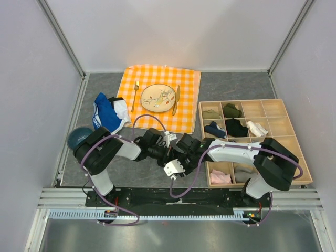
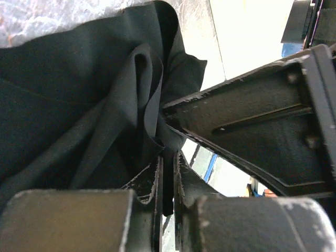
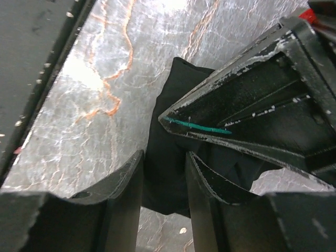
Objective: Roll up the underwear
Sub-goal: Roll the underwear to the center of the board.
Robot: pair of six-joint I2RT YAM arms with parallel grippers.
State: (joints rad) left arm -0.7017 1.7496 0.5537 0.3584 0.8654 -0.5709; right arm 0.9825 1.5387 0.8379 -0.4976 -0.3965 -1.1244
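Right now I have both arms folded in toward the middle of the table's near side, forearms low and nearly level, so that the left gripper (image 1: 160, 153) and the right gripper (image 1: 182, 148) meet almost tip to tip in the top view. The underwear (image 2: 63, 105) sits directly under that meeting point and is hidden from above.

On my left wrist camera the fabric is bunched into soft ridges, and the left gripper (image 2: 167, 170) is closed down to a slit with a fold pinched between its fingers (image 2: 152, 181). The other arm's finger crosses the view from the right, touching the same bunch.

On my right wrist camera the right gripper (image 3: 164, 181) points down at the grey marbled table (image 3: 94, 79), drawn narrow, with a black strip of the underwear (image 3: 169, 105) filling the gap.
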